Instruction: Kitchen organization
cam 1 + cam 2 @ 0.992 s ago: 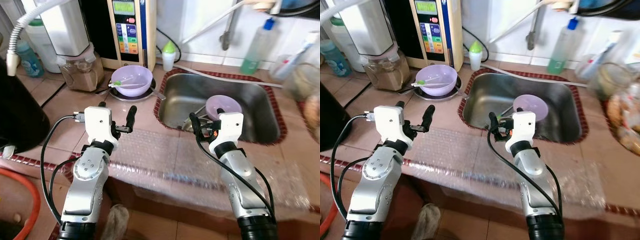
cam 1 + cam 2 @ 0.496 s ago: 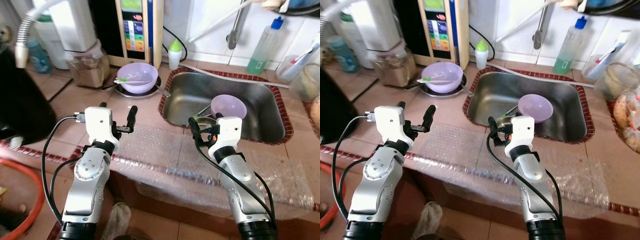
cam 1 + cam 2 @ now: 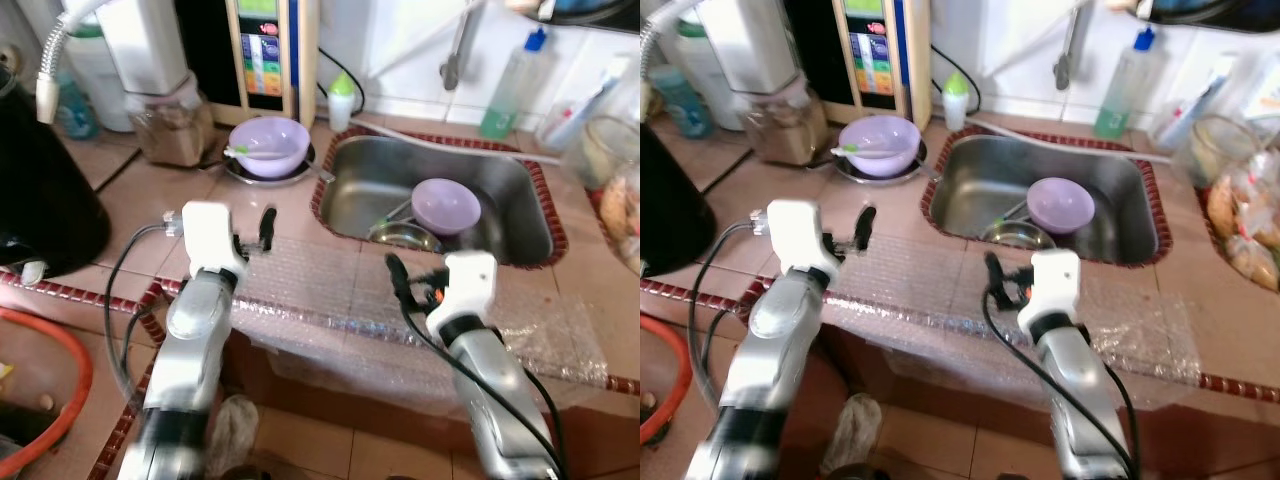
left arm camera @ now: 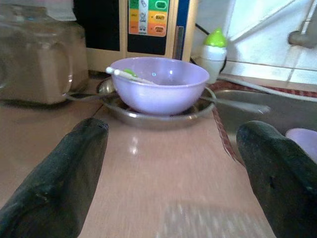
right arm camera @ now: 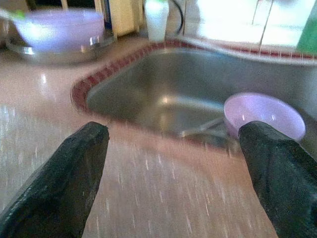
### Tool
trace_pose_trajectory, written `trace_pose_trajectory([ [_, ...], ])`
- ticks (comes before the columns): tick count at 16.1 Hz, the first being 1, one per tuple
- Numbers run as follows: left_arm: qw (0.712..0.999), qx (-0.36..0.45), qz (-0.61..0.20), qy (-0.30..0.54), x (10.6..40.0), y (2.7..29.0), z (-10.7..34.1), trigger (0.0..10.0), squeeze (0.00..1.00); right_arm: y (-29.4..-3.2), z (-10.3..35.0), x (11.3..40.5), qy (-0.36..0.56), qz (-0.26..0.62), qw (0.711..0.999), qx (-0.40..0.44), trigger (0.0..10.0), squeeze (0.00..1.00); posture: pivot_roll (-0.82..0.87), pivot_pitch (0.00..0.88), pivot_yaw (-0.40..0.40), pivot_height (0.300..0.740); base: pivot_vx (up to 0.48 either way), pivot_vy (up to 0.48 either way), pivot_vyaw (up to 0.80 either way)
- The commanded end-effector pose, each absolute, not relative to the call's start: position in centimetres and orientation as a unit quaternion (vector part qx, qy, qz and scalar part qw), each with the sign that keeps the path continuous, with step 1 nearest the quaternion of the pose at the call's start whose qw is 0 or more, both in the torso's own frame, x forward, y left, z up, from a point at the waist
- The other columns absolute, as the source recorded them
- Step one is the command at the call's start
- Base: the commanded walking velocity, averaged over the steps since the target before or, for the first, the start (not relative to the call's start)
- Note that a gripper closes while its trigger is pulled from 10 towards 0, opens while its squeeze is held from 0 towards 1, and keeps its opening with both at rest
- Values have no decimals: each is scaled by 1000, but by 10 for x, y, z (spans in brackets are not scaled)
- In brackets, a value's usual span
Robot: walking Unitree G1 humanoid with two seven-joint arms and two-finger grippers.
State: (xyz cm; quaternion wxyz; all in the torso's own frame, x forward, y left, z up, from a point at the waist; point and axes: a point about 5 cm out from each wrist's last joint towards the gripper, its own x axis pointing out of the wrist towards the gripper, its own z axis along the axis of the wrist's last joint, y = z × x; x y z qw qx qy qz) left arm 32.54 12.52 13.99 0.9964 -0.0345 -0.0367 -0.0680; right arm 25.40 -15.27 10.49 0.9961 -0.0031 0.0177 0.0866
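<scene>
Both hands spread empty (panel [image 4: 148, 17] lettering blurred), the left facing the purple bowl on the counter, the right facing the sink [image 3: 360, 205].

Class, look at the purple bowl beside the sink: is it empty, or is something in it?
Not empty. The purple bowl on the counter holds a utensil with a green end, resting across its rim. Whether it also holds food or liquid cannot be told.

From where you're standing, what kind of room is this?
Most likely a home kitchen: a stainless steel sink set in a tiled counter, purple bowls waiting there, and a dish soap bottle by the tap.
</scene>
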Motion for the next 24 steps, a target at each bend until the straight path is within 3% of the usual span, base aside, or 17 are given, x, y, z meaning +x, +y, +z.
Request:
trace_pose_trajectory([
  [1, 997, -41, -59, -35, 333, 127, 139, 10000, 0, -154, 112, 249, 12, 82, 997, -5, 10000, 0, -126, 142, 26, 740, 0, 0, 0],
  [8, 997, -56, 19, -49, 380, 146, 162, 10000, 0, -167, 118, 227, 37, 68, 997, -18, 10000, 0, -230, 203, 24, 740, 0, 0, 0],
  [24, 991, -94, 91, 13, 405, 158, 171, 10000, 0, -165, 126, 216, 51, 80, 995, -38, 10000, 0, -283, 167, 26, 740, 0, 0, 0],
])
